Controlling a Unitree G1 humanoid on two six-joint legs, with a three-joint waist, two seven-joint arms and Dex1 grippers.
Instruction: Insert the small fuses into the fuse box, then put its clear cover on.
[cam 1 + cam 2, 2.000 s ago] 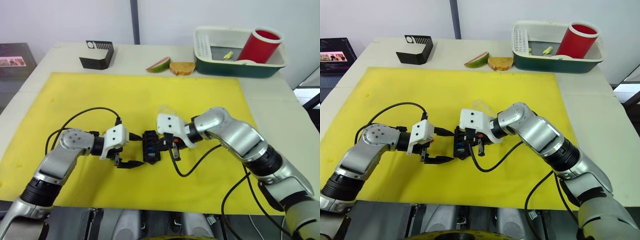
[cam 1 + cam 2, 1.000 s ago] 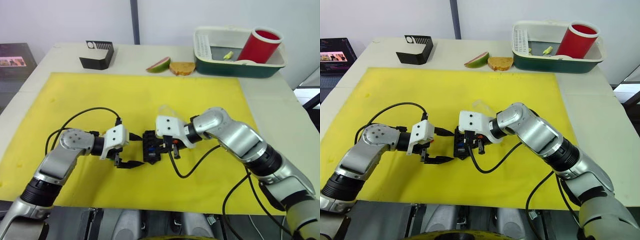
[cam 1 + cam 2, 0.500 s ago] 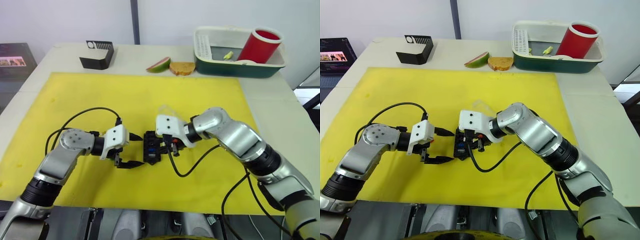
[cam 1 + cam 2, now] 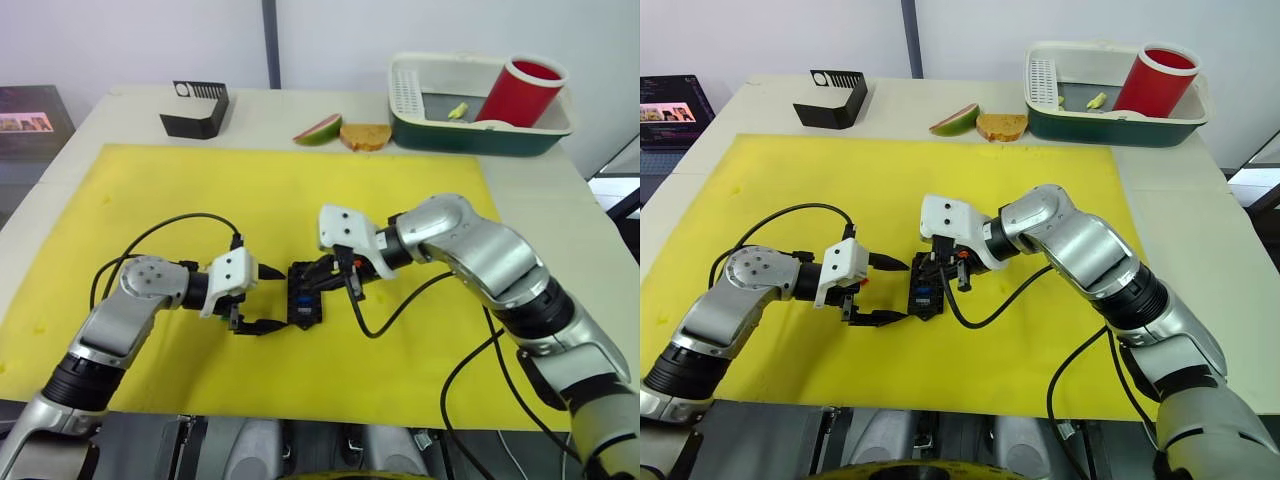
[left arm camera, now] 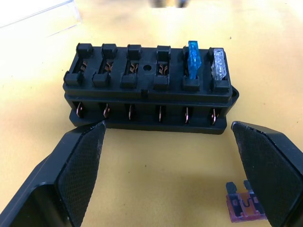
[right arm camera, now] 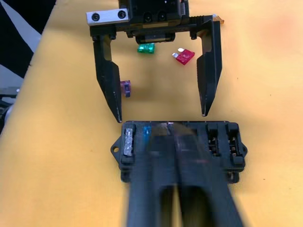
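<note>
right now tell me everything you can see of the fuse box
The fuse box is a black plastic block lying flat on the yellow mat, six slots in a row, copper contacts showing. A blue fuse and a grey fuse fill two end slots; four are empty. The open left gripper flanks it without touching.

Even, bright light with soft shadows; the right wrist view's near jaws are blurred.
</note>
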